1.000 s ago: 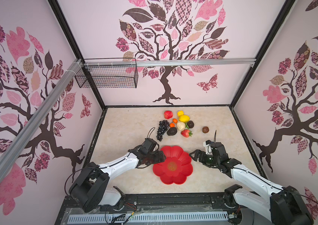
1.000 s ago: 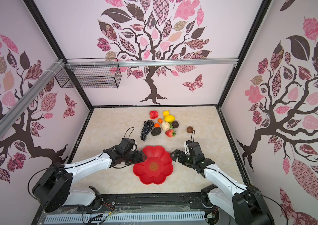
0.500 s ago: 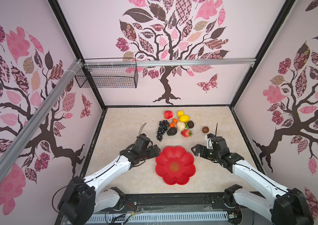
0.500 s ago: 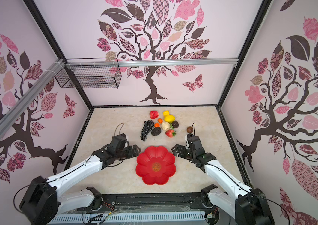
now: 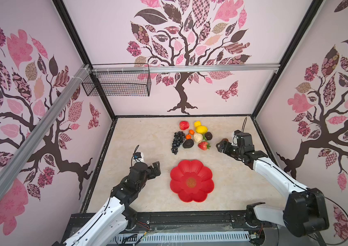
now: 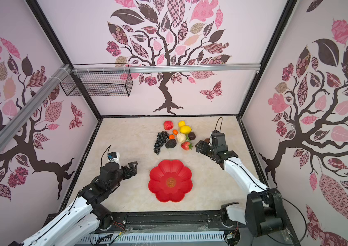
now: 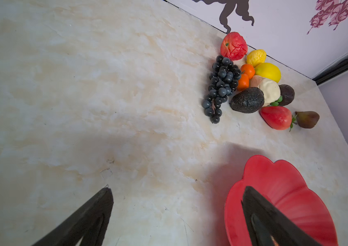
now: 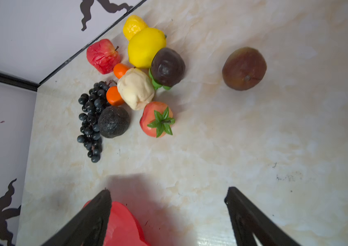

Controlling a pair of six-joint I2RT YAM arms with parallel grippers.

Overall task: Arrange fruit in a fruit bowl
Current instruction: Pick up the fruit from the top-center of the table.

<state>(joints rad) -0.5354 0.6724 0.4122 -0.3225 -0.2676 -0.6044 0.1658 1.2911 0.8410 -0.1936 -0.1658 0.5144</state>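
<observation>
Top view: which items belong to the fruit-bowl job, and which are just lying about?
Job: red bowl, grape bunch, red apple, lemon, small yellow fruit, two oranges, cream pear, avocado, dark purple fruit, strawberry, brown pear.

Lying about: black wire basket, hung on the metal rail.

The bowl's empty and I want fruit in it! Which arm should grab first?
Probably right. The right gripper, open, hovers by the brown pear and strawberry; the left gripper sits beside the bowl, farther off.
</observation>
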